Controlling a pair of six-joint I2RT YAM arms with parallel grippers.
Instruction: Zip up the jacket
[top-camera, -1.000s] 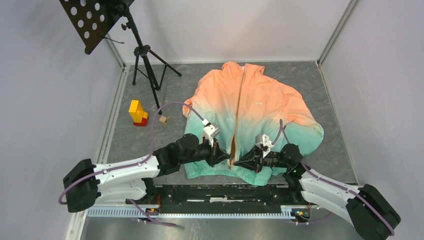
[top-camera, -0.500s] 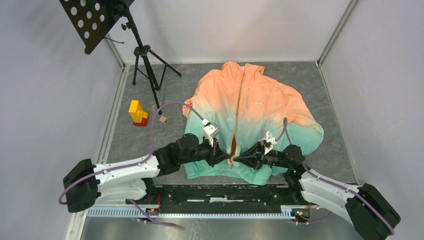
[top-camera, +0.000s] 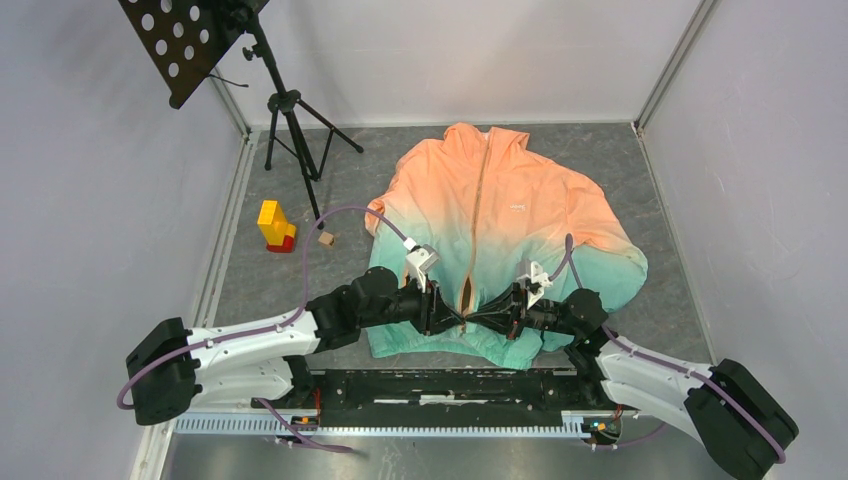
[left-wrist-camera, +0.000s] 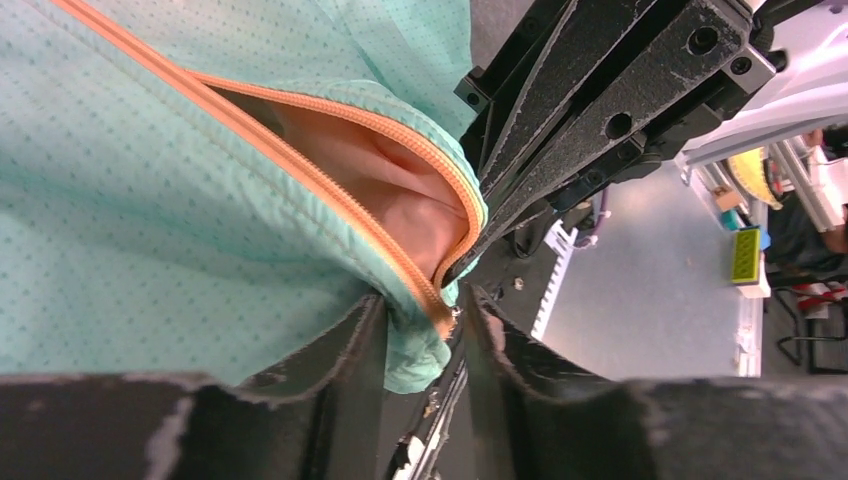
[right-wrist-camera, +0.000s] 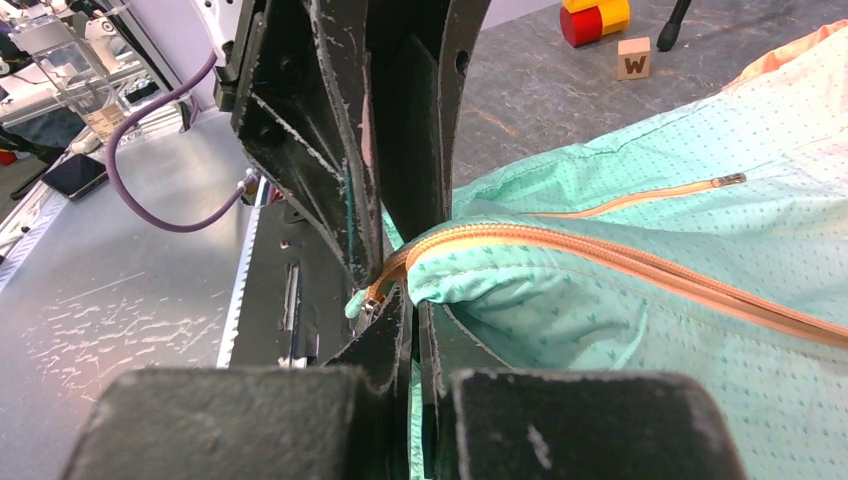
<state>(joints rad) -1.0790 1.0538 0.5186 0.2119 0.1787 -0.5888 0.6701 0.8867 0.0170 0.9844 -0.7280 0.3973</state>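
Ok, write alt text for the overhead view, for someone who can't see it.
A robot's left gripper is open at, and its right gripper pinches, the bottom hem of a peach-to-teal jacket, either side of its zipper, on a grey table. A music stand, yellow block and small cube sit to its left.

The left arm (top-camera: 250, 345) and right arm (top-camera: 650, 376) are shelled in white, jointed in black; purple cables (top-camera: 345, 207) are looped behind scuffed fingers (left-wrist-camera: 620, 80).

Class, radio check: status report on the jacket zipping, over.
Left tool open, right tool pinches hem of jacket. Zipper ends together at hem, not yet joined. Toy blocks lie apart, left of it.
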